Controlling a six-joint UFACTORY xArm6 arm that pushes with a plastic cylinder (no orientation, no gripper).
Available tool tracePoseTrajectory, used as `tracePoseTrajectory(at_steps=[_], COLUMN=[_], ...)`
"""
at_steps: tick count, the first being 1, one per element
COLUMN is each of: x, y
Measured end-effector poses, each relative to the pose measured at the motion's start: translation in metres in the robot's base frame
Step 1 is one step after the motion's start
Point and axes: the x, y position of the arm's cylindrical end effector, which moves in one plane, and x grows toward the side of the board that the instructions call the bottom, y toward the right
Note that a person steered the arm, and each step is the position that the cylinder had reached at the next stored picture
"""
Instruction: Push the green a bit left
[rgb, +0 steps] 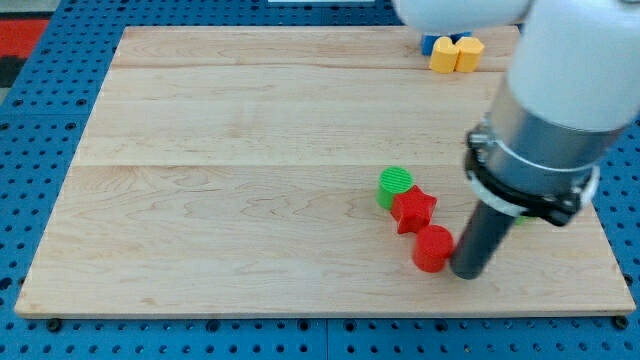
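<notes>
A green round block (394, 185) sits on the wooden board (250, 150), right of centre. A red star block (413, 210) touches its lower right side. A red round block (433, 248) lies just below the star. My tip (468, 271) is at the lower right, right beside the red round block and apparently touching it. The tip is below and to the right of the green block, with both red blocks between them.
Yellow blocks (456, 54) and a blue block (431, 44) sit together at the board's top edge on the right. The large arm body (560, 90) fills the view's upper right. A blue pegboard (40, 120) surrounds the board.
</notes>
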Motion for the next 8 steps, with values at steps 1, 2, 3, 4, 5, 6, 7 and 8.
tracePoseTrajectory(at_steps=[1,2,3,4,5,6,7,8], x=[-0.021,-0.014,-0.013,-0.028,-0.067,-0.080,-0.072,-0.068], y=[-0.014,0.020,0.100,0.161,0.158,0.123,0.101,0.101])
